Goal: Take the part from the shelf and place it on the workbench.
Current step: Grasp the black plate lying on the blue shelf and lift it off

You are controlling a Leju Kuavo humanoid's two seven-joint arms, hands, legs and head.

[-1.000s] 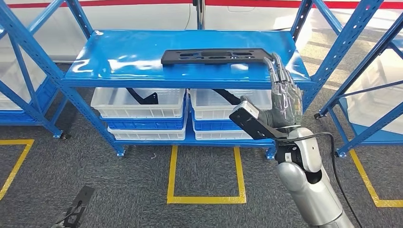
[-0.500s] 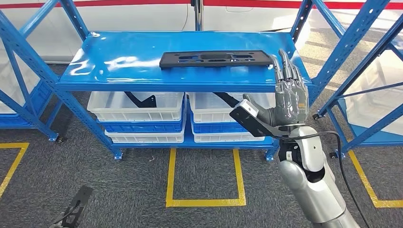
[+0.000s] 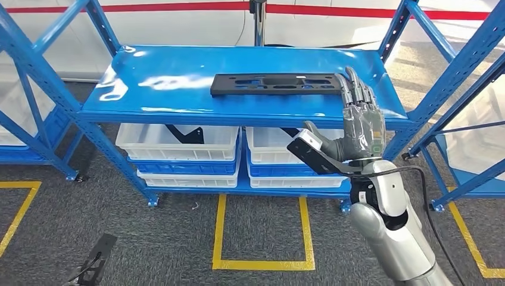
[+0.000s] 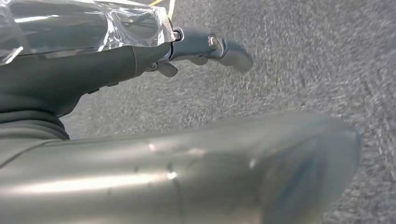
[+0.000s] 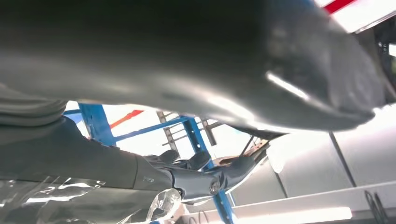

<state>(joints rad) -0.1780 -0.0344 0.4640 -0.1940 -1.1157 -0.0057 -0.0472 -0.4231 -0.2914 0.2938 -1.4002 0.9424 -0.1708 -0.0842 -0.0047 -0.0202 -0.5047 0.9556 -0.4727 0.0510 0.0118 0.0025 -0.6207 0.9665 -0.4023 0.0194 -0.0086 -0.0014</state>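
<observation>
My right hand (image 3: pixel 361 128) is up at shelf (image 3: pixel 178 95) front edge, fingers (image 3: pixel 356 89) spread, holding nothing, tips overlapping right end of black part (image 3: pixel 275 84) in my view.

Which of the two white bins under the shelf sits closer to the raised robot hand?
The right-side white bin, directly behind the right robot hand; the other bin sits farther left.
</observation>
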